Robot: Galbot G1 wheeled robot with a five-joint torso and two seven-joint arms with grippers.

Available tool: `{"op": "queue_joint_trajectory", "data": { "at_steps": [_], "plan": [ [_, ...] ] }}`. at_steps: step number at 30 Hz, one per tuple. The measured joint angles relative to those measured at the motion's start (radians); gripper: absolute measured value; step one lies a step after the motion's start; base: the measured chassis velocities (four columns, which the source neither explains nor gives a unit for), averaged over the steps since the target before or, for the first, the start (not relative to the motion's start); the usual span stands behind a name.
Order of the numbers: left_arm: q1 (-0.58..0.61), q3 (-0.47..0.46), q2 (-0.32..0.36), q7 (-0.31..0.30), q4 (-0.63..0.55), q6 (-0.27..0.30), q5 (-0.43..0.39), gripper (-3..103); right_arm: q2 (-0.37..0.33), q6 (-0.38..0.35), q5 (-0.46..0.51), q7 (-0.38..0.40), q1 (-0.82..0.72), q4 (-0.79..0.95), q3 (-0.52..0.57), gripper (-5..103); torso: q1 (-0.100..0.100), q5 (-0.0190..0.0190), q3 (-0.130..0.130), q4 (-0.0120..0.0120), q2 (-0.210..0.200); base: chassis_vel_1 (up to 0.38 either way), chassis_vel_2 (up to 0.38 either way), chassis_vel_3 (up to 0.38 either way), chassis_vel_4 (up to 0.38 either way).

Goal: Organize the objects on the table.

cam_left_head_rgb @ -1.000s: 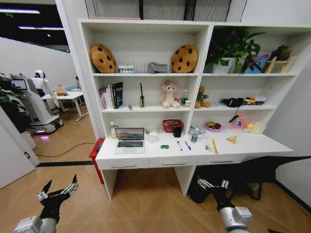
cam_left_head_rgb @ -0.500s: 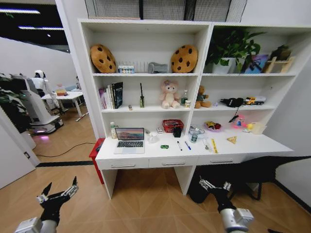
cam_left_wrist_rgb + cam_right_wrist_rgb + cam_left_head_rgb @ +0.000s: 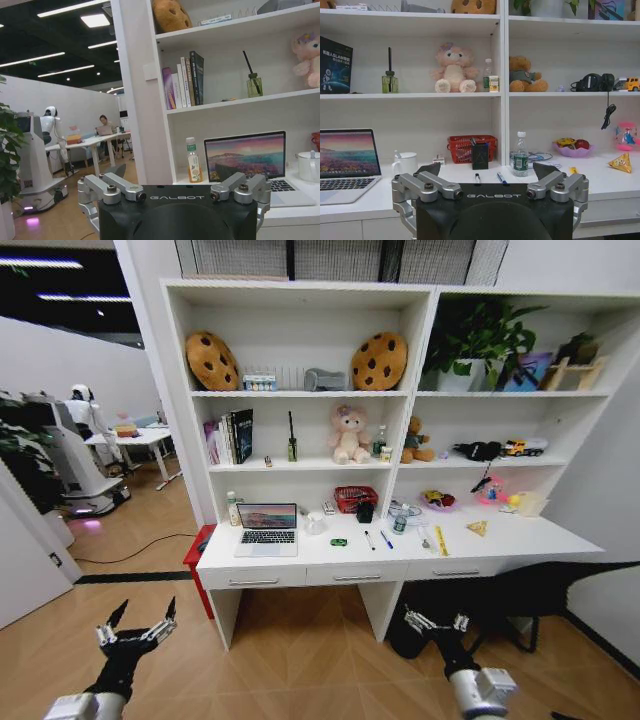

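Standing back from the table, both arms are held out above table height, well short of the desk front.

- Left gripper: fingers spread wide, nothing between them. From its wrist camera the fingertips show above the black housing.
- Right gripper: fingers parted, grasping nothing; the tips likewise show above the housing in its own wrist view.

Desk top, all ahead of and below the grippers:
- One laptop, lid up, screen lit, beyond the left gripper and nearer that side.
- One green toy car, tiny, detail hard to make out, between the two grippers' lines.
- Two pens: black pen and blue pen, lying side by side, ahead of the right gripper. In the right wrist view their lower ends are hidden behind the gripper body.
- One clear bottle with a green label, upright, just behind the pens.
- One white mug, contents not visible.
- One red basket against the back wall; a dark box stands in front and hides part of it, contents unclear.
- One purple bowl holding red and yellow items, too small to identify.
- One drink bottle beside the laptop.
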Motion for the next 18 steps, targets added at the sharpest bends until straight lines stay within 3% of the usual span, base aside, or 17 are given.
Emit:
{"op": "queue_joint_trajectory", "data": {
  "at_steps": [18],
  "plan": [
    [0.004, -0.004, -0.019, -0.017, -0.002, -0.009, -0.003, 98, -0.002, 0.008, 0.022, -0.007, 0.006, -0.005, -0.004, 100, 0.000, 0.0000, 0.000, 0.0001, 0.000, -0.042, 0.048, 0.048, -0.042]
  ]
}}
